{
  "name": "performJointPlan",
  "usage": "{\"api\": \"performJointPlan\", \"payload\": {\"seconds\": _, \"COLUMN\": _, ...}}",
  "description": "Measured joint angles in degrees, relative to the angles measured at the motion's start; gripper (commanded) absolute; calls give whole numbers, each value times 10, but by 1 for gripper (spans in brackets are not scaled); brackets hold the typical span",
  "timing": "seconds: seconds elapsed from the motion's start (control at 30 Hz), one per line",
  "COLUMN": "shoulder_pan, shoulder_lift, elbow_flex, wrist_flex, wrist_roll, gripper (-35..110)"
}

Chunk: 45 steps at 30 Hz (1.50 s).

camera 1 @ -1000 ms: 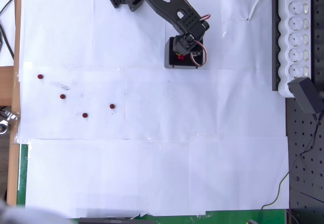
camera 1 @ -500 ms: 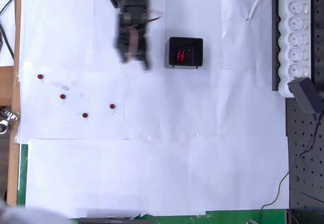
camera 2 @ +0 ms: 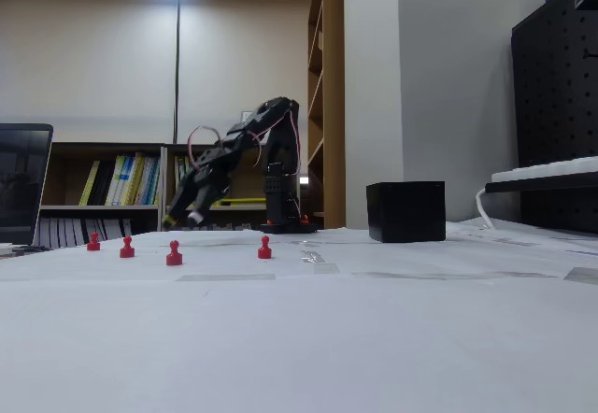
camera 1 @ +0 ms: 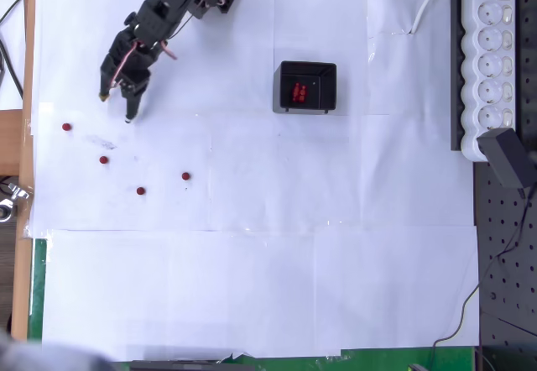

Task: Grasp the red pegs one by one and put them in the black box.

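Swung left since half a second earlier, away from the black box [camera 1: 307, 86] holding red pegs [camera 1: 299, 94]. Gripper [camera 1: 116, 108] hung empty, jaws wide open, above paper near four loose pegs [camera 1: 103, 160] at left.

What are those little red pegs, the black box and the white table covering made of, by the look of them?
Pegs: probably moulded plastic; uniform red, pawn-like shape, faint sheen.
Box: likely hard plastic; dark, smooth flat walls and sharp edges. Its finish is hard to judge from here.
Covering: paper sheets, matte white, with visible seams and what looks like clear tape at the joins.
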Motion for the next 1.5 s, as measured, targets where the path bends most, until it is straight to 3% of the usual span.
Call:
{"api": "performJointPlan", "payload": {"seconds": 0.4, "shoulder_pan": 29, "shoulder_lift": 158, "elbow_flex": 120, "wrist_flex": -122, "wrist_roll": -15, "gripper": 17}}
{"api": "performJointPlan", "payload": {"seconds": 1.5, "shoulder_pan": 47, "shoulder_lift": 282, "elbow_flex": 244, "wrist_flex": -151, "wrist_roll": -9, "gripper": 13}}
